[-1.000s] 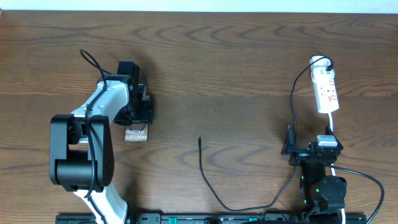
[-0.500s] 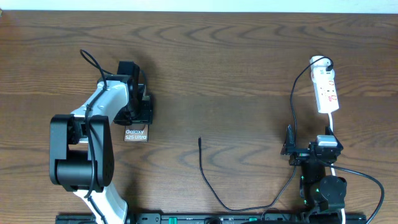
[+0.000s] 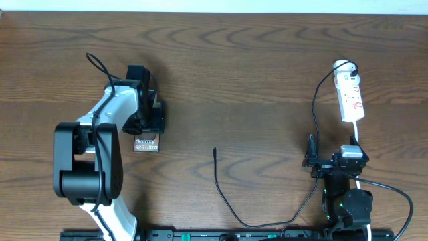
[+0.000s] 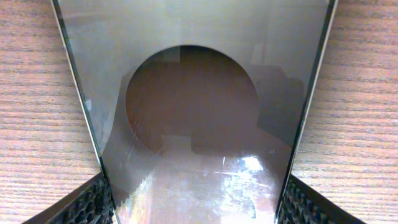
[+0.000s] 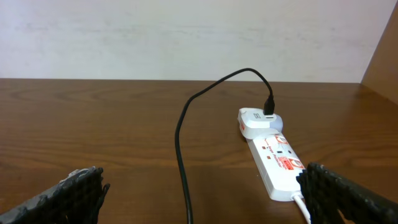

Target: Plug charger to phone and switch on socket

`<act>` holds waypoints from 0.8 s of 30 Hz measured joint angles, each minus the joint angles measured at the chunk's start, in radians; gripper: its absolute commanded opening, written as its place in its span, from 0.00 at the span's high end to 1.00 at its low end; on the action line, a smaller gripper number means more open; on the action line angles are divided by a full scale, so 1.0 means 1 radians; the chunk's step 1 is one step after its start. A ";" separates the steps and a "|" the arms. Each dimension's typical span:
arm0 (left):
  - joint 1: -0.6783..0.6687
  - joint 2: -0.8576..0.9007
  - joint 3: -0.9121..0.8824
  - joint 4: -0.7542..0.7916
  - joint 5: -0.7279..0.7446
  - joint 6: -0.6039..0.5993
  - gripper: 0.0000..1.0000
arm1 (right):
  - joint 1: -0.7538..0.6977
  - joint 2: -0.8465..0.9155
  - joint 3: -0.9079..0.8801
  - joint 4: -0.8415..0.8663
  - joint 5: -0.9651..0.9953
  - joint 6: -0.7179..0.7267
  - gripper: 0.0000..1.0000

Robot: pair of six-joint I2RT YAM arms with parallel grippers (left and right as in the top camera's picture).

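**Left arm.** The white-and-black left arm (image 3: pixel 100 144) rises from its base at the lower left of the overhead frame and bends toward the upper left. The left gripper (image 4: pixel 199 202) is lowered over the dark flat rectangular smartphone with a glossy brownish screen (image 4: pixel 199 124). In the left wrist view the screen fills the middle of the frame. One ribbed black finger pad (image 4: pixel 87 202) lies against its left long edge, and the other lies against its right long edge. The phone is pinched across its width and lies flat on the brown wood-grain table (image 3: pixel 234 80).

**Right arm.** The black right arm (image 3: pixel 344 181) is folded close to its base at the lower right of the overhead frame. The right gripper (image 5: pixel 202 180) has its fingers spread wide at the lower corners of the right wrist view, with nothing between them.

**Task items.** The small white elongated power strip with red marks (image 3: pixel 350 99) lies at the upper right of the overhead frame. A white adapter (image 5: pixel 258 121) is plugged in at its far end. From the adapter, the long thin black charger cable (image 3: pixel 224 194) runs down past the right arm and loops along the bottom edge. Its plug tip (image 3: pixel 215 151) lies free at lower centre, well apart from the phone.

**Legible text.** White lettering at the phone's lower end (image 3: pixel 146 144) reads "Galaxy S25 Ultra". Print on the power strip is too small to read.
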 measured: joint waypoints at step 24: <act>0.000 -0.210 0.052 -0.092 0.069 0.000 0.93 | 0.000 0.000 0.000 0.000 0.000 0.000 0.01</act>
